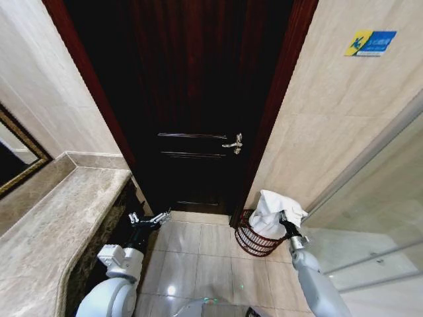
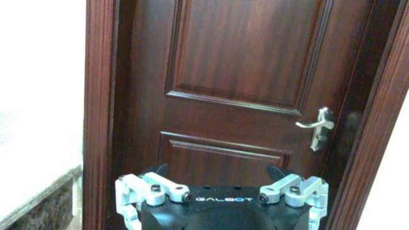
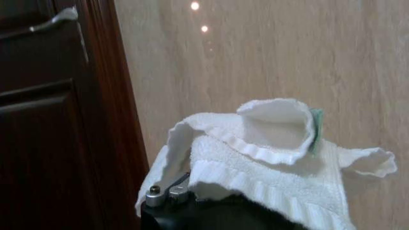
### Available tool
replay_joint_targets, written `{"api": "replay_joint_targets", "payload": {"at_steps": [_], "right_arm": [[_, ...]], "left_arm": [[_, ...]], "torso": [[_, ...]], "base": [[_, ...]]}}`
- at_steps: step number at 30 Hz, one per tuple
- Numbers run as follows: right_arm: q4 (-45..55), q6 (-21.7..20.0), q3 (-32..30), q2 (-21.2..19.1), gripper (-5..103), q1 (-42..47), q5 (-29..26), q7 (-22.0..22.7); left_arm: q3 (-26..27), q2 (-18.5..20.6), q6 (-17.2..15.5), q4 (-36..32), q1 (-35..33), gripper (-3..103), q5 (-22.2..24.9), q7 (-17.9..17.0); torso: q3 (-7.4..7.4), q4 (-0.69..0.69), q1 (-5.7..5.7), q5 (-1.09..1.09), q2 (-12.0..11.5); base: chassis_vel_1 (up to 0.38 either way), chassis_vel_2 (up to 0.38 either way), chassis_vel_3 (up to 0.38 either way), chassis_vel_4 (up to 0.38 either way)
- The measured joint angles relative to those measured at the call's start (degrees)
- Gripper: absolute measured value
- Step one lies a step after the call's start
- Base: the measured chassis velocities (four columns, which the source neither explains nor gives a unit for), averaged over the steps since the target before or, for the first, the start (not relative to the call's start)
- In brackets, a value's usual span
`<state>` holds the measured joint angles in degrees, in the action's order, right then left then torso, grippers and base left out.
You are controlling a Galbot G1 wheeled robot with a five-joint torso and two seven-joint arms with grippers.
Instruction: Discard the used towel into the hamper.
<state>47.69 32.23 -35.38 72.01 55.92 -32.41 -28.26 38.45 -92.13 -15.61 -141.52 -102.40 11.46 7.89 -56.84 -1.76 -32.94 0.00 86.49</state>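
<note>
The used towel [image 1: 272, 211] is white and bunched, and it hangs just above the hamper [image 1: 250, 242], its lower folds at the hamper's mouth. The hamper is a small dark red-brown openwork basket on the floor beside the door frame. My right gripper [image 1: 288, 223] is shut on the towel from the right side. In the right wrist view the towel [image 3: 268, 158] drapes over the right gripper [image 3: 191, 196] and hides its fingertips. My left gripper [image 1: 149, 219] is held low by the counter's end, open and holding nothing. In the left wrist view the left gripper [image 2: 222, 201] faces the door.
A dark wooden door [image 1: 192, 99] with a silver handle [image 1: 233, 142] stands shut straight ahead. A marble counter [image 1: 59, 224] and a framed mirror [image 1: 16, 155] run along the left. A glass partition [image 1: 370, 218] borders the right. Tiled floor [image 1: 192, 264] lies between.
</note>
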Motion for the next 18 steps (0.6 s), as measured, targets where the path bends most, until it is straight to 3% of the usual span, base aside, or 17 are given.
{"api": "replay_joint_targets", "payload": {"at_steps": [18], "right_arm": [[-11.9,1.3,-0.1,0.8,8,-4.9,3.9,-1.3]], "left_arm": [[0.0,0.0,0.0,0.0,0.0,100,0.0,0.0]], "torso": [[0.0,0.0,0.0,-0.01,0.0]], "base": [[0.0,0.0,0.0,0.0]]}}
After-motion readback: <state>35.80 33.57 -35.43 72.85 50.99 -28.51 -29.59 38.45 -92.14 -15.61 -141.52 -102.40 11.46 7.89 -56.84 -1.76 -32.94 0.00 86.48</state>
